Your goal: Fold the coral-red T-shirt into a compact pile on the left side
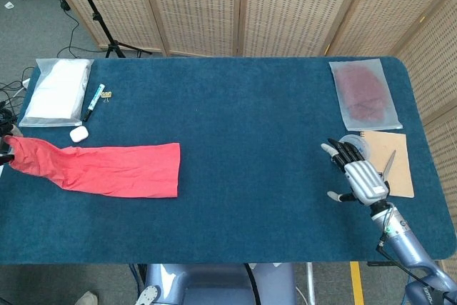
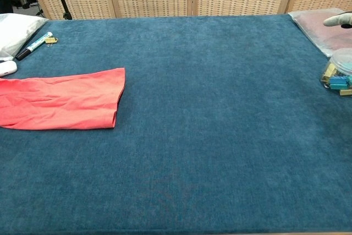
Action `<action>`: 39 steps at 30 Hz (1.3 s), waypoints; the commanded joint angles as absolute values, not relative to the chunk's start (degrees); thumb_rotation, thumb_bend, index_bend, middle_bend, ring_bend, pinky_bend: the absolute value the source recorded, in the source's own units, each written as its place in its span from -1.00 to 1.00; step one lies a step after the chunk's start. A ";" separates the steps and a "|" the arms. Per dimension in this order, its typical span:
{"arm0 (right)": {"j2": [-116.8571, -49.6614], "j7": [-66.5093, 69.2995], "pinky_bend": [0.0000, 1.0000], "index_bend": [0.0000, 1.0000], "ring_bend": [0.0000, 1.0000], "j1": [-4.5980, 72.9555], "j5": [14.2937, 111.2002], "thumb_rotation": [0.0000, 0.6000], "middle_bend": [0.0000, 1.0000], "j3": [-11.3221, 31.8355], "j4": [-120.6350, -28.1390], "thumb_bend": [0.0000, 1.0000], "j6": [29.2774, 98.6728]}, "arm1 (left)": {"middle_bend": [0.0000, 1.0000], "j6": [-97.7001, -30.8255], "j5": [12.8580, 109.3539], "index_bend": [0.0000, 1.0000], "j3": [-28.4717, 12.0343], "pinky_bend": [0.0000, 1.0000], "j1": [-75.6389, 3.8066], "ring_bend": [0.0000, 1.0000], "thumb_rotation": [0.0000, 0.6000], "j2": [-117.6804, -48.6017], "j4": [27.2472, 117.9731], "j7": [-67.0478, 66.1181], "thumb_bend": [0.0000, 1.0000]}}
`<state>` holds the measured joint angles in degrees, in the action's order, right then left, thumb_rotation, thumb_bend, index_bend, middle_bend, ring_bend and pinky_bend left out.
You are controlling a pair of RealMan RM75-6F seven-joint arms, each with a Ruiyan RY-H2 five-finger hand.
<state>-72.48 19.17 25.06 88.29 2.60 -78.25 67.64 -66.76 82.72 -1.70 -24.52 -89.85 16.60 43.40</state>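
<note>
— Your right hand [image 1: 357,176] sat at four o'clock, fingers spread, holding nothing. And the left?

— Barely visible at nine o'clock; grip unclear. The T-shirt [image 1: 107,169] lay left: soft, light. You'd best pinch its free hem.

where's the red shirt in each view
Head view: the red shirt lies as a long strip at the left edge of the table, below the marker.
Chest view: the same shirt lies at the left edge, running out of frame.
Shared landmark: the marker just beyond it.
</note>
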 commanded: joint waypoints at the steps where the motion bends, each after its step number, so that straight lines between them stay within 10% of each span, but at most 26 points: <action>1: -72.32 19.43 -1.00 -1.00 -1.00 25.03 88.39 1.00 -1.00 2.60 -78.37 -0.74 67.77 | -1.00 -76.77 87.43 0.46 -0.33 -1.00 -26.50 -1.00 1.00 -88.78 23.11 36.85 0.22; 19: -71.43 21.14 -1.00 -1.00 -1.00 24.99 88.73 1.00 -1.00 2.60 -78.68 -0.74 68.15 | -1.00 -71.18 94.09 0.46 0.62 -1.00 -37.75 -1.00 1.00 -89.52 46.79 8.03 0.22; 39: -70.88 22.72 -1.00 -1.00 -1.00 25.05 88.77 1.00 -1.00 2.65 -78.56 -0.74 68.12 | -1.00 -62.91 94.34 0.46 -0.14 -1.00 -43.58 -1.00 1.00 -98.44 49.73 -4.95 0.22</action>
